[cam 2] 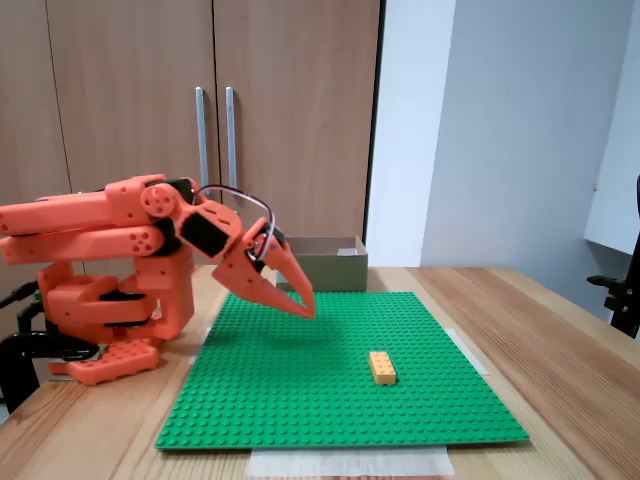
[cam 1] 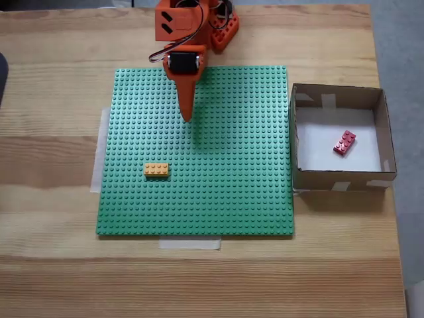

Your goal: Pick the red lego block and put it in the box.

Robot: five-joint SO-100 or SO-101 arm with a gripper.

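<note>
The pale wooden table [cam 1: 53, 146] carries everything, and taped across its middle lies the large green studded baseplate [cam 1: 225, 192]. Over the baseplate's far edge, seen from above, hangs the orange plastic arm, folded low, its pointed gripper [cam 1: 187, 114] aimed down at the studs with the two fingers drawn together and nothing between them; the side-on fixed view shows the same gripper [cam 2: 303, 304] poised just above the plate without touching it. At the table's right edge in the top-down fixed view sits the square brown cardboard box [cam 1: 338, 94] with low walls and pale tape patches, hard against the baseplate's right edge. The small red rectangular lego block [cam 1: 344, 142] rests on the box's white floor, near the middle, slightly askew, so the job looks finished to me. What could spoil it now, I'd judge, is a careless swing of the arm toward the box, nudging its light wall, or a dip that drags the tip across the studs. The small orange-yellow brick [cam 1: 156, 170] near the baseplate's left edge could also be grabbed by mistake.
</note>
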